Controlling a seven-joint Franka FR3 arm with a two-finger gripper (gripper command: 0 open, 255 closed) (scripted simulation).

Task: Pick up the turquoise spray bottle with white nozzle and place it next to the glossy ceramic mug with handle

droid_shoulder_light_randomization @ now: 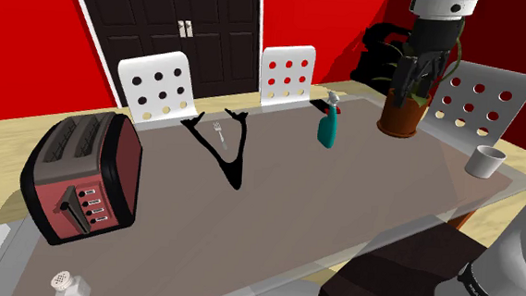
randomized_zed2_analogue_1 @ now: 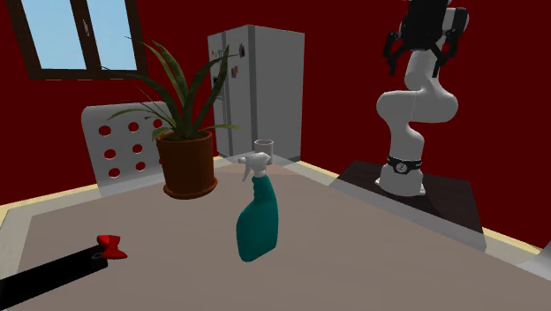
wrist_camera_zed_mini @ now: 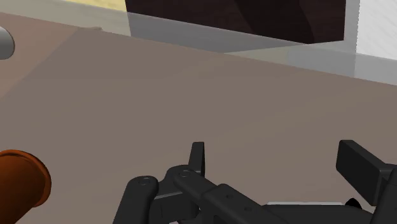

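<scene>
The turquoise spray bottle (droid_shoulder_light_randomization: 328, 127) (randomized_zed2_analogue_1: 257, 221) with a white nozzle stands upright on the brown table, toward the far side in the shoulder view. A pale grey mug (droid_shoulder_light_randomization: 484, 161) (randomized_zed2_analogue_1: 263, 147) stands near the table's right edge in the shoulder view, and its rim (wrist_camera_zed_mini: 2, 42) also shows in the wrist view. My black gripper (droid_shoulder_light_randomization: 414, 86) (randomized_zed2_analogue_1: 422, 51) (wrist_camera_zed_mini: 278, 156) hangs high above the table off to the side of the potted plant, well away from the bottle. Its fingers (wrist_camera_zed_mini: 198, 157) stand wide apart with nothing between them.
A potted plant in a brown pot (droid_shoulder_light_randomization: 403, 115) (randomized_zed2_analogue_1: 188, 164) (wrist_camera_zed_mini: 19, 182) stands between bottle and mug. A red toaster (droid_shoulder_light_randomization: 84, 175) sits at the shoulder view's left, and black tongs (droid_shoulder_light_randomization: 224, 145) lie mid-table. White chairs (droid_shoulder_light_randomization: 162, 83) ring the table.
</scene>
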